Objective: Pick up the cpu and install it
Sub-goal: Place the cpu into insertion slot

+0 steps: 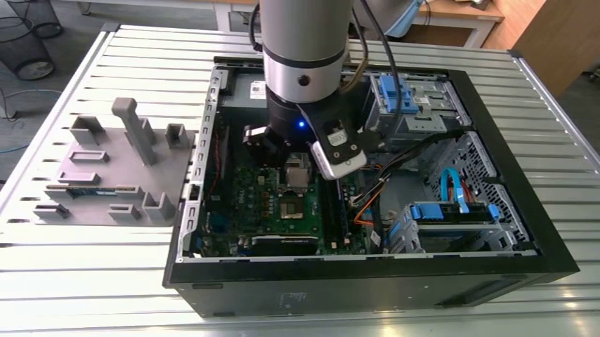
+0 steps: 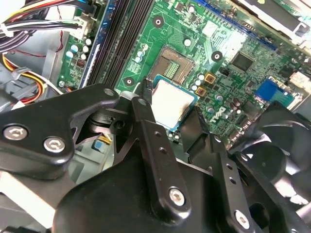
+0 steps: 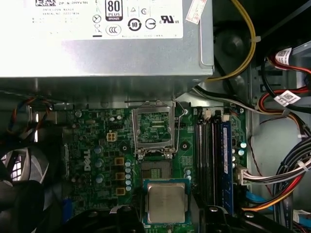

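Second wrist view: my gripper point(image 2: 173, 103) is clenched; one finger point(image 2: 150, 131), the cpu point(image 2: 171, 104) between, the other finger point(image 2: 221, 165); the cpu hangs just beside the open socket point(image 2: 171, 63), unseated; lowered skewed, I judge it could bend socket contacts.

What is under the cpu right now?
The cpu, gripped in the claw, hangs over the green board; the open socket lies just beside it. The patch of board directly beneath is covered by the chip.
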Motion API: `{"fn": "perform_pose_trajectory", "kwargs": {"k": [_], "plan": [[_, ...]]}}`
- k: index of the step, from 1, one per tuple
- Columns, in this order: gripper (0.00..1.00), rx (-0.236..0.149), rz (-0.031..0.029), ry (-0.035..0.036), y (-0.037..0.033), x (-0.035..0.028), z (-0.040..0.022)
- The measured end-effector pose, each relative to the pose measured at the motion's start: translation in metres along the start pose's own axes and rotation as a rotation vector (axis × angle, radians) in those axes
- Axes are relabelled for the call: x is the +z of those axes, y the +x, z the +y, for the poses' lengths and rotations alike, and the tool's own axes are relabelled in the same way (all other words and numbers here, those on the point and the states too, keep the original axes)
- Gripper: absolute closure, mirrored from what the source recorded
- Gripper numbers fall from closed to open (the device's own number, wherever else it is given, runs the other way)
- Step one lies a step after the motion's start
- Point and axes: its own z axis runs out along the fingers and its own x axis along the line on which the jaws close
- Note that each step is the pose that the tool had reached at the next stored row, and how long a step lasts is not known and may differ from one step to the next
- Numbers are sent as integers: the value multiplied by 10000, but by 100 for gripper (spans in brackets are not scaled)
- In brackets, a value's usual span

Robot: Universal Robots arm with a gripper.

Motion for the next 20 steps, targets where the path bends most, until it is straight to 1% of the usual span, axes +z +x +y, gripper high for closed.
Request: {"fn": "perform_pose_trajectory", "kwargs": {"k": [2,5,7,16,18,20], "plan": [[53,0,1,1,1,19,0],[53,0,2,4,1,22,0],[53,0,1,2,2,48,-1],[53,0,0,0,3,51,-1],[53,-1,-1,-3,5,66,0],[53,0,0,3,13,94,-1]]}}
